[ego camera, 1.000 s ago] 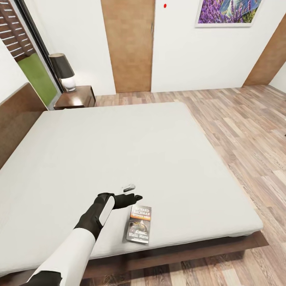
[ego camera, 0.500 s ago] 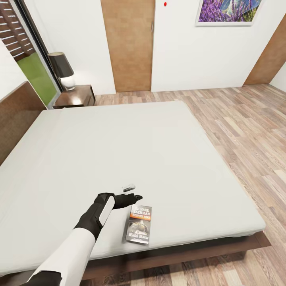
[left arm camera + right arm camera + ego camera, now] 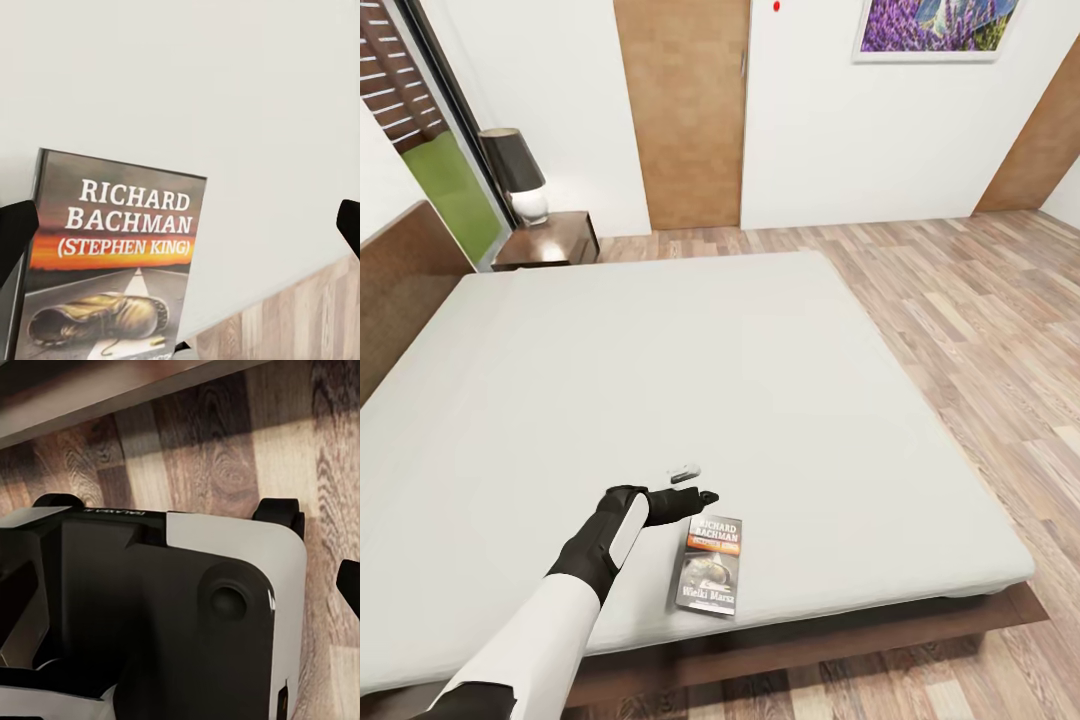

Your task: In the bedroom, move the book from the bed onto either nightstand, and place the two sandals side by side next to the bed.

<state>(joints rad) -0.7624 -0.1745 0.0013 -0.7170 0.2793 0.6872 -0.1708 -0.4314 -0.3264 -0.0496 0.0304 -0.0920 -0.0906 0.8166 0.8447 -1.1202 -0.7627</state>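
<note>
View shifted slightly; left gripper (image 3: pixel 695 484) unmoved, fingers spread wide just above book (image 3: pixel 709 564). Book ungrasped on bed (image 3: pixel 660 380); nightstand (image 3: pixel 552 240) transfer, sandals pending. Right fingers unclear.

A pale grey-white mattress (image 3: pixel 690 380) is carried on a dark brown bed frame (image 3: pixel 810 640). Near its front edge, a dark grey paperback (image 3: pixel 709 564) is marked with white lettering and an orange band. The plank floor (image 3: pixel 980 330) is streaked light brown.
</note>
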